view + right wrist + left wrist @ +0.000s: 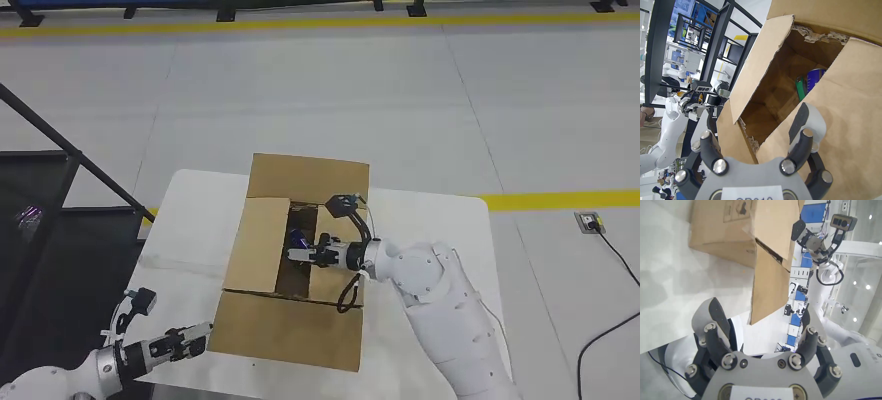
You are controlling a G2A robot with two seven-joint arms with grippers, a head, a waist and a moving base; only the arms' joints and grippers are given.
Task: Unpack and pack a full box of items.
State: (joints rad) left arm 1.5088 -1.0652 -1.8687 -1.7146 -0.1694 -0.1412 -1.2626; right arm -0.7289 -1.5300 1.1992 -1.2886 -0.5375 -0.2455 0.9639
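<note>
Right gripper (755, 113): jaws spread wide with nothing between them; it hangs over the opening of the box (305, 180), pads pointing sideways across the gap, which I take as readiness to reach for an item
Left gripper (761, 311): jaws released and empty; it sits low beside the box's near corner, clear of the cardboard, probably kept out of the other arm's way or on hand to steady the box
Blue can (815, 77): deep inside the box on its floor, partly hidden under the flap nearest the right gripper
Green-handled tool (800, 89): inside the box, just beside the blue can and apparently touching it; its lower end goes out of sight under the same flap
Paper padding (815, 37): crumpled brown strips along the box's inner edges, likely there to cushion the contents
Side flaps (258, 240): they lean in over the box's opening and leave a narrow slot, so any reach has to go straight down through it
Table (440, 230): white, with the box about midway across it, within reach of both arms
Stage: judged as early unpacking, since items lie in the box and none rests outside it
Risk: a finger may catch a flap edge on the way down, and the can's round side could slip from the pads
</note>
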